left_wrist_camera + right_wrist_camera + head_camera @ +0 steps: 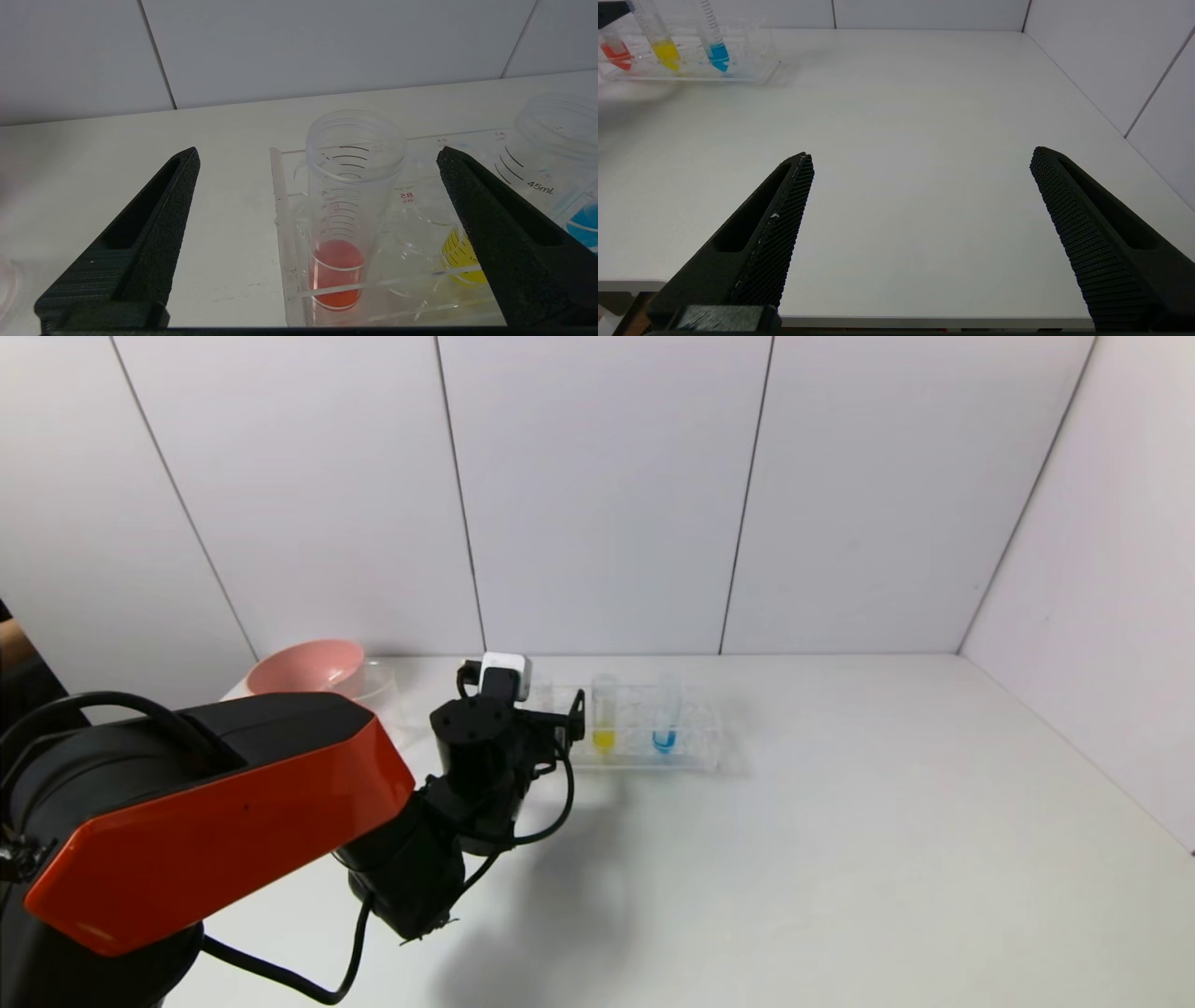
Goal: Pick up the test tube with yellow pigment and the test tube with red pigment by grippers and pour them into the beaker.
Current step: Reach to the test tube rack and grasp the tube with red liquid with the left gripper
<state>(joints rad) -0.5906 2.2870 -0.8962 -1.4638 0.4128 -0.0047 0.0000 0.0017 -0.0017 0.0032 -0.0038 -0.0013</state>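
Pink bowl [308,667] sits far left at the back of the white tabletop [840,821], with the clear beaker [378,686] just beside it on its right, upright, mouth up, partly behind the left arm.

Left hand [317,158] is at the left end of the clear rack [695,742], fingers [154,214] spread wide apart, nothing between them touching either pad. In the left wrist view the test tube with red pigment [343,210] stands between the two open fingers but clear of both. It is in the rack's end slot, long axis near vertical, open mouth up, rounded tip with red-orange liquid down. In the head view this tube is hidden behind the left hand.

Next in the rack, test tube with yellow pigment [604,714]: upright, long axis vertical, mouth up, yellow tip down, standing in its slot; in the left wrist view mostly blocked by one finger.

Then the blue-tipped tube [666,719], same pose, upright in the rack, further right.

Right hand [920,158] hangs low over the near edge of the tabletop, well apart from the rack, fingers wide apart and holding nothing. Not seen in the head view.
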